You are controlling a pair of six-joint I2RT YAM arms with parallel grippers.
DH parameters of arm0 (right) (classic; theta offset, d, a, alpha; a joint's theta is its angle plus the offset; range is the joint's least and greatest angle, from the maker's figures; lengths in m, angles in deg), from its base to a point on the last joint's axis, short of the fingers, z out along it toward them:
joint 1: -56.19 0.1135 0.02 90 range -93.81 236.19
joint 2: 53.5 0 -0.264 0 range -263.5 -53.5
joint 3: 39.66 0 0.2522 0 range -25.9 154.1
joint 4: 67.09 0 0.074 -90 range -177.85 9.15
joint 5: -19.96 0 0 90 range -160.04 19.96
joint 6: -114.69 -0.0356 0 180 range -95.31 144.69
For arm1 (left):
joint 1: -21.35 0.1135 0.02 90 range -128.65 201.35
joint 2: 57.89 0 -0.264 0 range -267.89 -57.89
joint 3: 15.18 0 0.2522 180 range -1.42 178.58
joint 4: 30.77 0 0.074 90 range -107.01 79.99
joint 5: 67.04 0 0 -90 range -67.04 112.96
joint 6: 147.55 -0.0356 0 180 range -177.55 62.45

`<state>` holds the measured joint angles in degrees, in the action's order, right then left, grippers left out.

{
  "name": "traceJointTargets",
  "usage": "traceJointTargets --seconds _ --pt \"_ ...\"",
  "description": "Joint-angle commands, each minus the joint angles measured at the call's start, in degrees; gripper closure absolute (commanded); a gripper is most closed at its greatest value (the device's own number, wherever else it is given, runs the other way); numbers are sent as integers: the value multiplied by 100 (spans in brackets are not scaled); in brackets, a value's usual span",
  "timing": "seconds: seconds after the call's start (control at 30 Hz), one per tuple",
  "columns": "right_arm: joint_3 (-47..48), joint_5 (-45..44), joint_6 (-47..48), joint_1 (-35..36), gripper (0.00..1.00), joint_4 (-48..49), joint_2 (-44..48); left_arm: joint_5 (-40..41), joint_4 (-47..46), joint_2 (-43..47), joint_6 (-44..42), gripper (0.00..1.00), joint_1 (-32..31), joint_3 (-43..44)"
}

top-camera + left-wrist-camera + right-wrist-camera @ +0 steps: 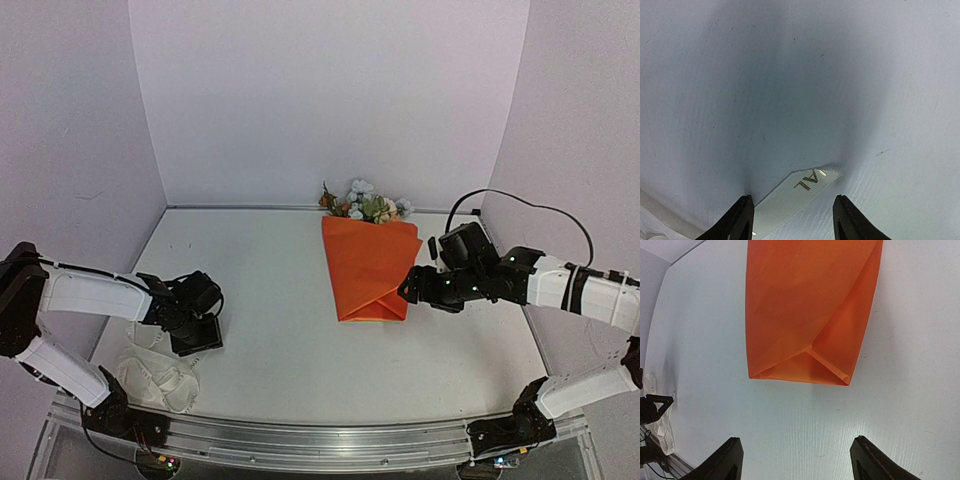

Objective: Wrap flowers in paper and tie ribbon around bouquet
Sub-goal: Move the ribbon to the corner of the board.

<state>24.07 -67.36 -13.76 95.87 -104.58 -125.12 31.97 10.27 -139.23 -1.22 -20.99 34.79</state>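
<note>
The bouquet lies on the table as a tapering orange paper [365,265] wrap, its folded narrow end toward the arms. The flowers [365,203] poke out at the far end: pale blue, peach and rust heads. In the right wrist view the paper [805,315] shows its folded bottom flap. My right gripper [408,290] hangs open just right of the wrap's lower edge; in its own view the right gripper [795,460] has only bare table between its fingers. The ribbon [155,372] lies heaped at the near left. My left gripper [794,220] is open, and the ribbon's lettered end [795,192] lies flat between its fingers.
Pale walls close in the white table [270,300] at the back and both sides. A metal rail [320,440] runs along the near edge by the arm bases. A black cable [520,205] loops above the right arm.
</note>
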Motion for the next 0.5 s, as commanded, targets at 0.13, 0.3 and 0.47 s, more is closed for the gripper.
traceJointTargets --seconds 0.13,0.3,0.47 --pt "-131 -12 -94 56 27 200 108 -80 -276 -217 -241 54 111 -202" --pt "-216 -63 -160 91 28 258 159 -177 -256 -802 -393 68 -91 27" --pt "-329 -98 -255 129 29 320 213 -162 -137 -1515 -610 84 -505 724"
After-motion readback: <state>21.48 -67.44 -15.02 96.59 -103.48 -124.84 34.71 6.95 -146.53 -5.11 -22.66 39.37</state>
